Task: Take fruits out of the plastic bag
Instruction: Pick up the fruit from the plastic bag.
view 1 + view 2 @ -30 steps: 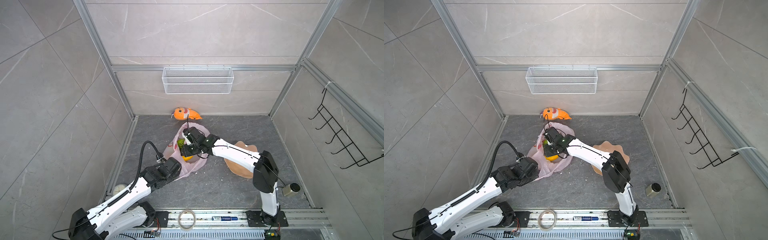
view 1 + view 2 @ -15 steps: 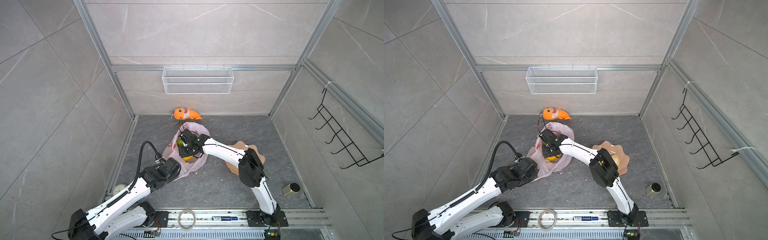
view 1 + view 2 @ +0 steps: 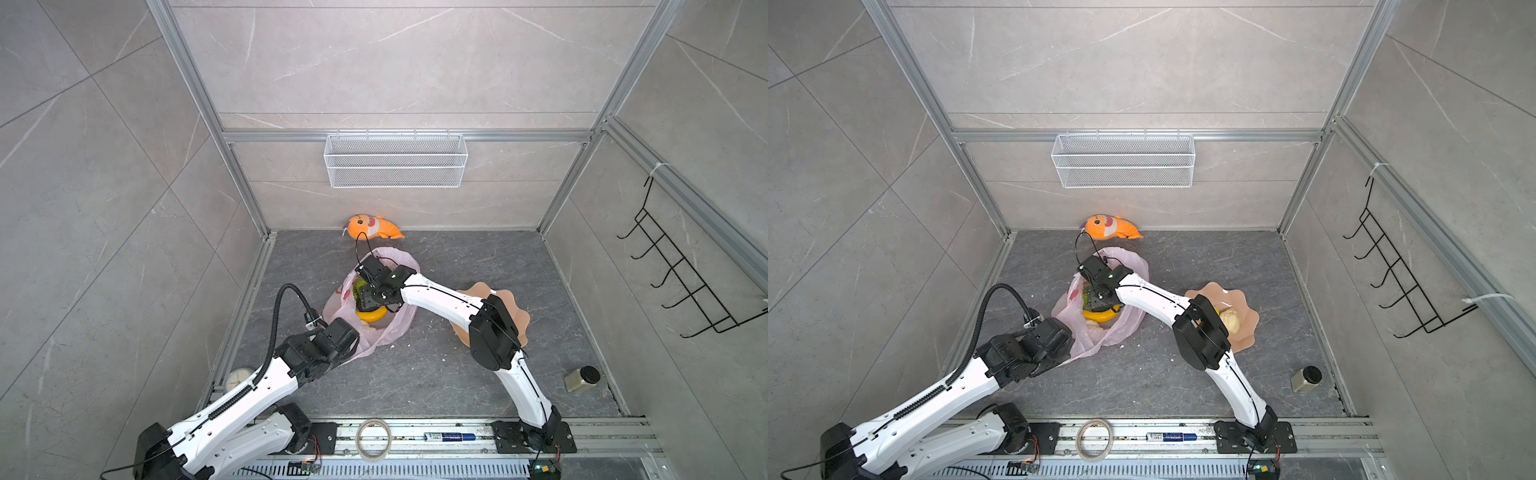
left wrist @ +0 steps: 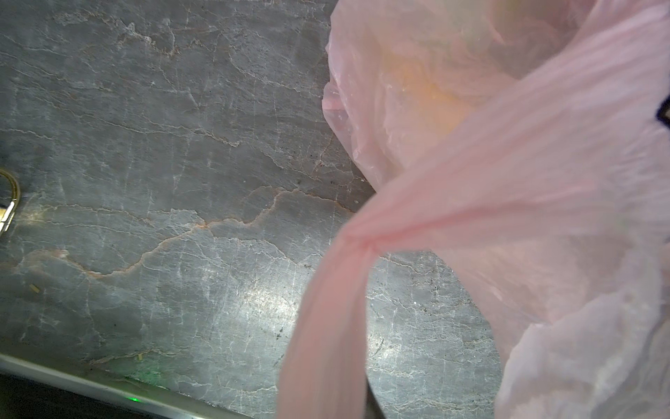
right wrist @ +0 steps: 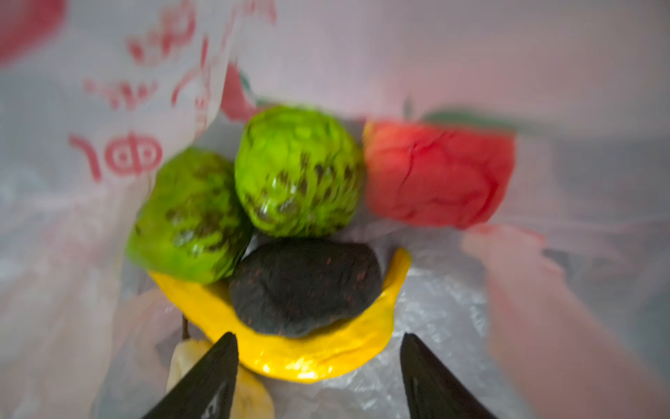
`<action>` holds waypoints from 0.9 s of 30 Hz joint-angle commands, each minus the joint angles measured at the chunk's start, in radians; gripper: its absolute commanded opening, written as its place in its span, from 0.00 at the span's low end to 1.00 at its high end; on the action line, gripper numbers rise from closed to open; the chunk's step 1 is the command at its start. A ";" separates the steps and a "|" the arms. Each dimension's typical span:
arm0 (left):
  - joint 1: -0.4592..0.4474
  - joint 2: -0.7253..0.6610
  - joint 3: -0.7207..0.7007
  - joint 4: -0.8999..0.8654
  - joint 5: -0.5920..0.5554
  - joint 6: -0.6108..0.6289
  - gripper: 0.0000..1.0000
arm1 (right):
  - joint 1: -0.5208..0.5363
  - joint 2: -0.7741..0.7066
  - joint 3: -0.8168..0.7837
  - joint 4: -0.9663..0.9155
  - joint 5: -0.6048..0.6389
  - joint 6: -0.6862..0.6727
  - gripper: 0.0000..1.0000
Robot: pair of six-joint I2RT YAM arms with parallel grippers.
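Inside the plastic bag, the right gripper hangs, jaws spread, above the banana; at seven o'clock the left gripper pinches the bag's edge.

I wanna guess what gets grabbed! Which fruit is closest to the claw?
The yellow banana: it lies right by the open right claw's tips. The dark avocado, green balls and red piece sit farther back.

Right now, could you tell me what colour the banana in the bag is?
The banana is yellow; right wrist view.
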 commanded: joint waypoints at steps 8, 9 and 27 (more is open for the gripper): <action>0.005 0.067 0.096 0.053 -0.039 0.051 0.00 | -0.033 0.137 0.207 -0.111 0.157 -0.069 0.74; 0.004 0.070 0.096 0.056 -0.037 0.052 0.00 | -0.036 0.144 0.217 -0.111 0.166 -0.078 0.74; 0.004 0.108 0.094 0.098 -0.008 0.058 0.00 | -0.095 0.250 0.402 -0.165 0.092 -0.105 0.76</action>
